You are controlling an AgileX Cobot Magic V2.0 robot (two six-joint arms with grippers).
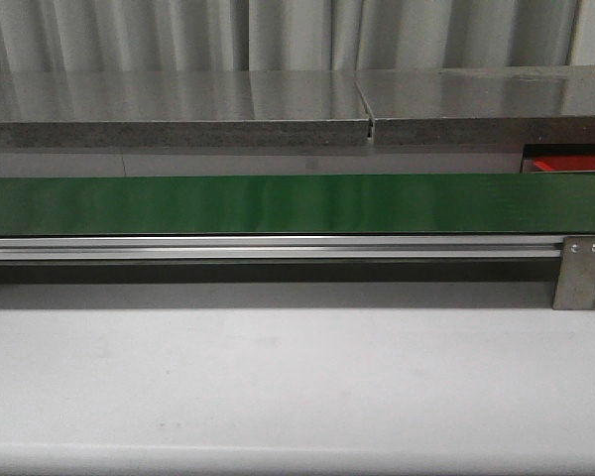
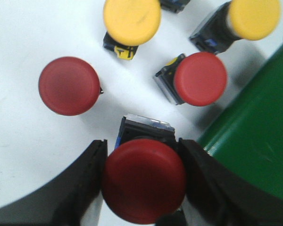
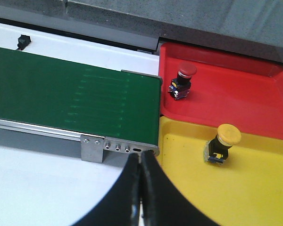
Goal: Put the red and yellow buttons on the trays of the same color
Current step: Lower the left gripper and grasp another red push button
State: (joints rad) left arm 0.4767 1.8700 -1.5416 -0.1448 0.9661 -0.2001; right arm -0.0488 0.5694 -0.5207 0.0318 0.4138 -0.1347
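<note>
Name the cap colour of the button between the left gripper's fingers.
Red, clearest in the left wrist view.

Only the grippers show up on camera, both through the wrist cams. The left gripper [image 2: 144, 186] has two chunky black fingers [image 2: 73, 188] with a smooth matte finish, curving outward like thick wedges. The right gripper [image 3: 142, 188] is the same black plastic look, its fingers [image 3: 125, 193] flaring wide at the base and tapering to narrow tips, no markings or screws visible.
</note>
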